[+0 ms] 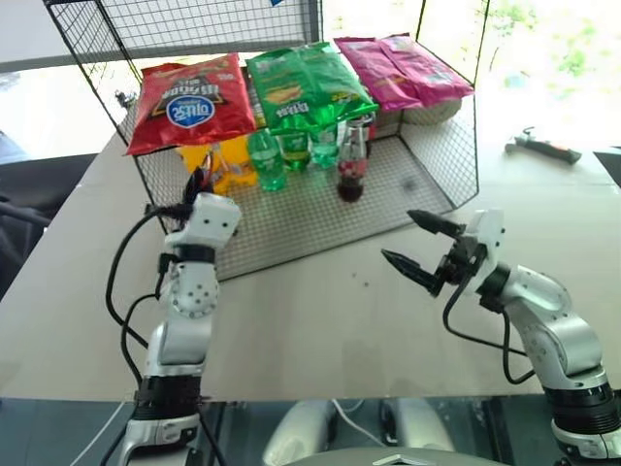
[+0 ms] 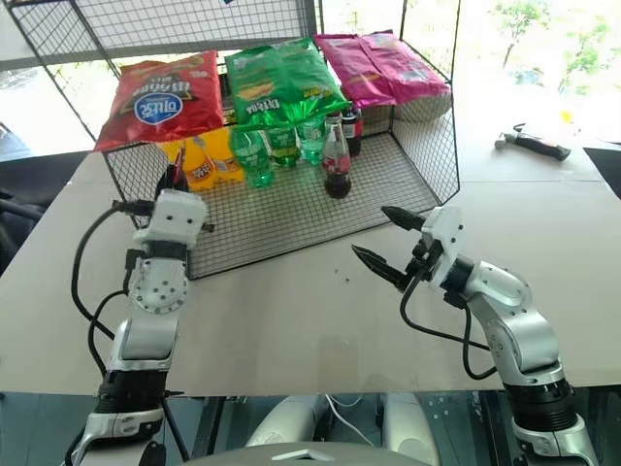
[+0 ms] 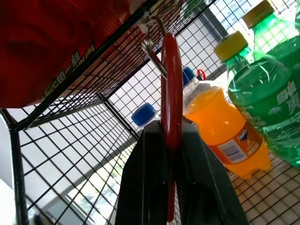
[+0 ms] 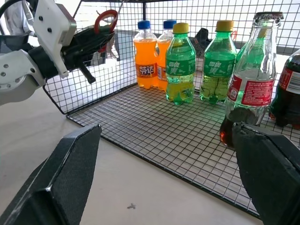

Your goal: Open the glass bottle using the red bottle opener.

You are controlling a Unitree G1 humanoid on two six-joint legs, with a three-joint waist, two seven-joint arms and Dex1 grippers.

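The red bottle opener (image 3: 171,93) hangs from a metal hook at the left end of the wire rack, seen edge-on in the left wrist view. My left gripper (image 3: 171,127) is shut on its lower part. In the right wrist view its red loop (image 4: 107,18) shows above that gripper (image 4: 89,43). The glass bottle (image 1: 351,160) stands upright on the rack floor, with a red label band and a dark drink low inside (image 4: 253,70). My right gripper (image 1: 400,235) hovers open over the table in front of the rack, nothing between its fingers, a little short of the bottle.
The wire rack (image 1: 427,155) carries red (image 1: 189,102), green (image 1: 306,83) and pink (image 1: 403,68) snack bags on top. Green bottles (image 1: 267,160) and orange bottles (image 1: 228,165) stand left of the glass bottle, a dark bottle (image 4: 288,93) right of it. A hammer (image 1: 543,148) lies far right.
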